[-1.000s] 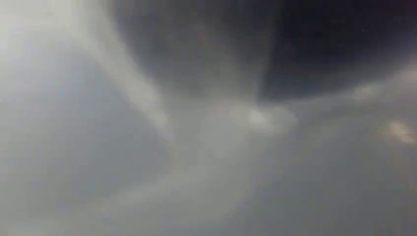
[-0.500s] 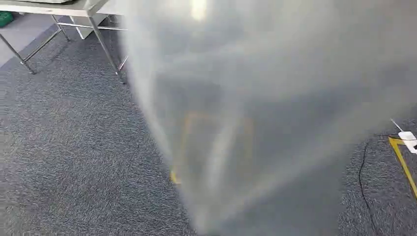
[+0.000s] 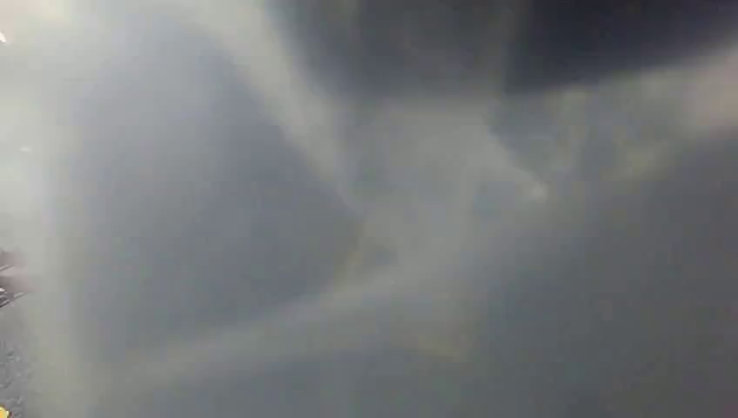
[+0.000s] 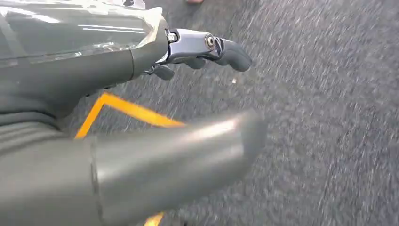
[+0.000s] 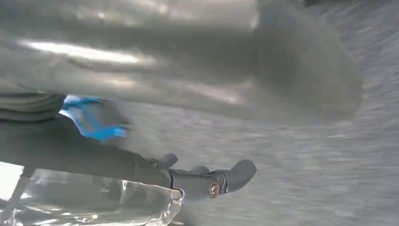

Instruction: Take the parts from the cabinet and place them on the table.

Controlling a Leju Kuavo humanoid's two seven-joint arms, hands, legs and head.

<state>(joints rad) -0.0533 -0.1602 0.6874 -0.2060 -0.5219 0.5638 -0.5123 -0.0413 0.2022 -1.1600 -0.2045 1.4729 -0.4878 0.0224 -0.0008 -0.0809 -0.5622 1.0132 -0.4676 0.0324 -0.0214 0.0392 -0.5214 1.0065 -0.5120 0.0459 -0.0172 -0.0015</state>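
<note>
A clear plastic bag (image 3: pixel 418 218) hangs close before the head camera as a pale, blurred film; what is in it cannot be made out. Crinkled clear plastic (image 4: pixel 80 28) lies pressed along my left hand (image 4: pixel 141 94), whose fingers (image 4: pixel 221 49) stretch out straight above the thick thumb. The same plastic (image 5: pixel 94 202) lies against my right hand (image 5: pixel 155 155), fingers (image 5: pixel 226 179) straight too. Carpet, not plastic, shows between each thumb and its fingers. A blurred blue shape (image 5: pixel 91 120) sits beside the right hand.
Grey carpet (image 4: pixel 329 117) runs under both hands, streaked by motion. A yellow tape line (image 4: pixel 131 110) crosses the floor below the left hand.
Half a second ago the head view showed carpet, table legs and yellow tape around the bag. Now the bag's film covers nearly the whole picture, as it did one second ago.
</note>
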